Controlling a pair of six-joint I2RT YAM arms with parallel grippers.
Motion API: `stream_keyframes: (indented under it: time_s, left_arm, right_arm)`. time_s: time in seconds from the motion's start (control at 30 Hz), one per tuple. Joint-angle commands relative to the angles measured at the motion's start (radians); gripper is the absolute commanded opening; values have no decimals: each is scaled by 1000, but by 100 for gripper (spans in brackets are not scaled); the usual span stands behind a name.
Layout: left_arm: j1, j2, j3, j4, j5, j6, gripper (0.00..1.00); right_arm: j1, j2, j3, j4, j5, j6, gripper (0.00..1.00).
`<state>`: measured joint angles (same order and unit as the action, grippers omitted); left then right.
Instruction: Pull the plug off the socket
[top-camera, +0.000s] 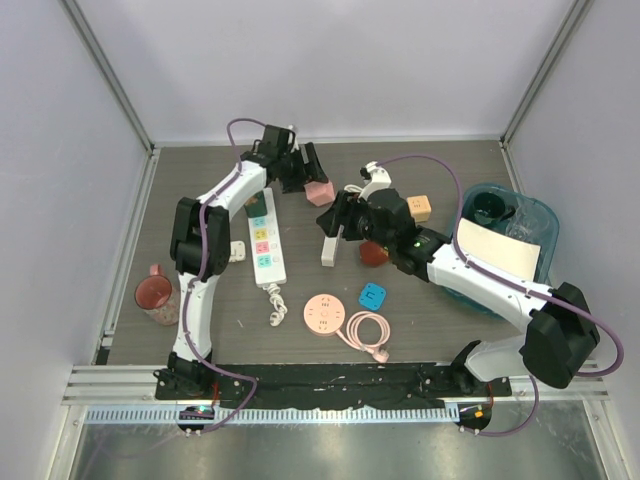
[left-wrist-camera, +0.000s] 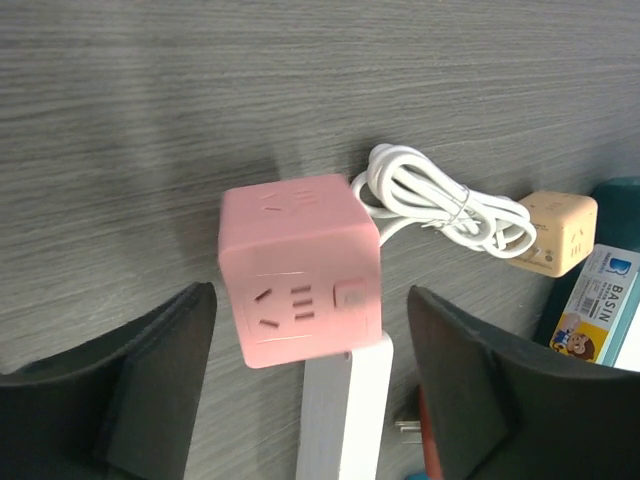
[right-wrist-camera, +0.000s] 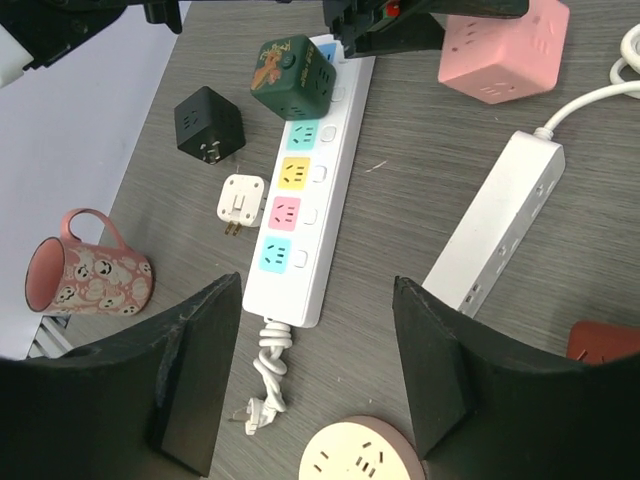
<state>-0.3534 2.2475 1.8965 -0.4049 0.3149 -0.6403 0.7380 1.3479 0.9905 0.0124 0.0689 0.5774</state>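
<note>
A dark grey wood-grain tabletop (top-camera: 430, 320) fills the cell, closed in by pale lilac walls (top-camera: 320, 60) with metal posts at the corners; a black strip and a ribbed metal rail run along the near edge. Left of centre lies a long white power strip with coloured sockets (right-wrist-camera: 290, 215), running near to far. A dark green cube plug (right-wrist-camera: 292, 78) sits on its far end. The left gripper (left-wrist-camera: 310, 340) hangs at the far side of the table with its fingers spread wide. A pink cube socket (left-wrist-camera: 300, 265) is between them, and neither finger touches it. The right gripper (right-wrist-camera: 315, 330) is also spread wide and holds nothing, poised to the right of the coloured strip. A plain white power strip (right-wrist-camera: 495, 225) lies at an angle just right of that strip. Left of the coloured strip are a black cube adapter (right-wrist-camera: 208, 122), a small white adapter (right-wrist-camera: 243, 200) and, near the left edge, a pink patterned mug (right-wrist-camera: 85, 277) standing upright. A teal plastic basin (top-camera: 520, 215) stands at the right, and a tan cube socket (left-wrist-camera: 560, 232) rests beside a coiled white cable (left-wrist-camera: 440, 200).
</note>
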Motion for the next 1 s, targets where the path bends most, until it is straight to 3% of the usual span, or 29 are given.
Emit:
stream_keyframes:
  time_s: [0.0, 0.23, 0.43, 0.63, 0.77, 0.97]
  left_arm:
    - [-1, -52, 70, -63, -23, 57, 84]
    - [14, -195, 82, -211, -154, 128, 93]
    - [77, -357, -40, -294, -350, 133, 92]
    - [113, -436, -181, -304, -566, 146, 88]
    - [128, -399, -171, -315, -547, 149, 89]
    - [139, -348, -163, -305, -485, 177, 89]
  right_arm:
    - [-2, -36, 25, -6, 38, 2, 69]
    - [0, 8, -6, 30, 55, 59, 73]
    - [4, 138, 10, 112, 3, 117, 72]
    - [29, 336, 131, 152, -52, 145, 70]
    - [46, 479, 256, 176, -148, 174, 64]
    - [69, 671, 381, 312, -338, 220, 39]
